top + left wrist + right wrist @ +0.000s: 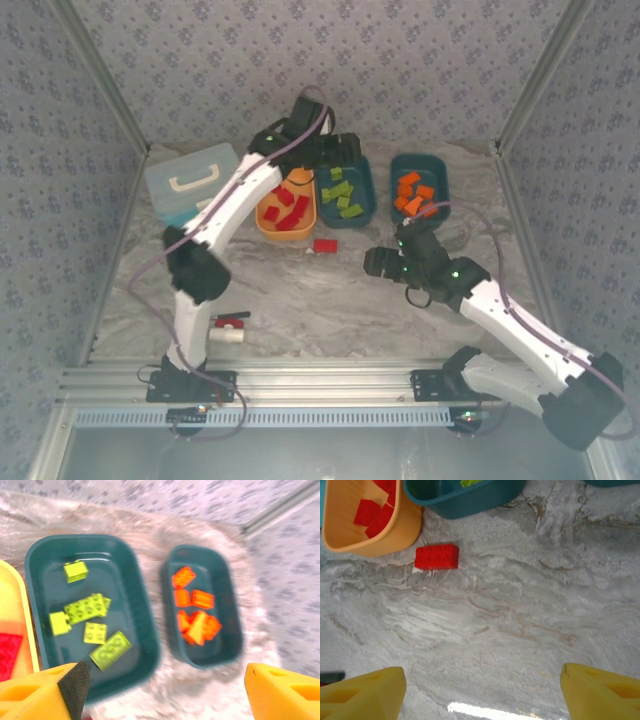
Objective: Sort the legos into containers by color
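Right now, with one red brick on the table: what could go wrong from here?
1. The red brick lies close beside the orange tub. A finger of the open right gripper may clip the tub wall and shove the tub during the pick.
2. The left gripper hangs open over the tubs. If the right gripper carries the brick there, the arms may collide.

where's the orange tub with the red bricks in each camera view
top external: orange tub, just left of centre.
left wrist: orange tub, a slice at the left edge.
right wrist: orange tub, top left, with a loose red brick beside it.
shared landmark: teal tub of green bricks, next to its right side in every view.
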Tool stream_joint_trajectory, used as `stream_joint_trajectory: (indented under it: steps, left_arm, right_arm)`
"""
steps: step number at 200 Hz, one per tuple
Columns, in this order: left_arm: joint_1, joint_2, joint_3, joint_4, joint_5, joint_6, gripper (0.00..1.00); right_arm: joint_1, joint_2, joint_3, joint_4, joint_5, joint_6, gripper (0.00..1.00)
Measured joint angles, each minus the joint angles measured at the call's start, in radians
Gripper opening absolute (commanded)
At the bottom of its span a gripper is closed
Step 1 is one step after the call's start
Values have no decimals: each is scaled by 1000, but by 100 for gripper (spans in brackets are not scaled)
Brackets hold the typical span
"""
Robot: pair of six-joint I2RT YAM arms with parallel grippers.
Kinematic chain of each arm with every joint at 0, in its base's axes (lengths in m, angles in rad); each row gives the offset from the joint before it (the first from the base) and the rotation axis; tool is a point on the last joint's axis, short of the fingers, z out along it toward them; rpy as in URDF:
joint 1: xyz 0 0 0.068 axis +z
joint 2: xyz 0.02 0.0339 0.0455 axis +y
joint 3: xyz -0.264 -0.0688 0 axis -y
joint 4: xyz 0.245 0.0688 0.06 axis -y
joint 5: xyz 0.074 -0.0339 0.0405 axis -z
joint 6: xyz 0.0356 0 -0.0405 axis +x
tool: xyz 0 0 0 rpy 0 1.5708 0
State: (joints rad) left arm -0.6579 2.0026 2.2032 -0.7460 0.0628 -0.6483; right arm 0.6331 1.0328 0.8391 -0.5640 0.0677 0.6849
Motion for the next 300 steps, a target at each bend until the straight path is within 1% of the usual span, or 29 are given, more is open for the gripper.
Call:
stream_joint_trajectory:
  steps: [18,45,69,93,109,124,146,162,196,217,263,300]
  left_arm:
    - [-34,-239,-223,66,0,-31,83]
    - [-43,-520,-565,135,-15,-80,84]
    - [-40,-695,-880,170,-55,-130,85]
    - [-40,-868,-1194,171,-89,-191,85]
    - [-40,-985,-1352,160,-111,-233,85]
    - [-40,-1090,-1454,150,-124,-269,86]
    - [-40,-1228,-1545,131,-143,-304,86]
    - [-40,-1309,-1585,110,-162,-319,86]
    - [-40,-1428,-1640,96,-182,-342,86]
    - [-40,-1468,-1661,96,-183,-345,87]
    - [-40,-1505,-1666,99,-183,-345,87]
    - [-40,-1502,-1676,121,-180,-345,87]
  right_arm:
    - [20,86,56,8,31,0,82]
    - [92,224,141,8,100,-2,81]
    - [146,351,215,8,141,-5,81]
    - [170,455,257,15,149,-16,83]
    - [176,523,282,21,147,-24,85]
    - [178,588,306,30,141,-39,88]
    - [177,686,369,32,136,-74,93]
    - [173,725,407,38,134,-97,99]
    - [168,809,488,68,131,-106,100]
    - [168,863,499,101,142,-102,100]
    - [163,980,563,105,172,-90,97]
    - [150,1009,575,114,199,-63,85]
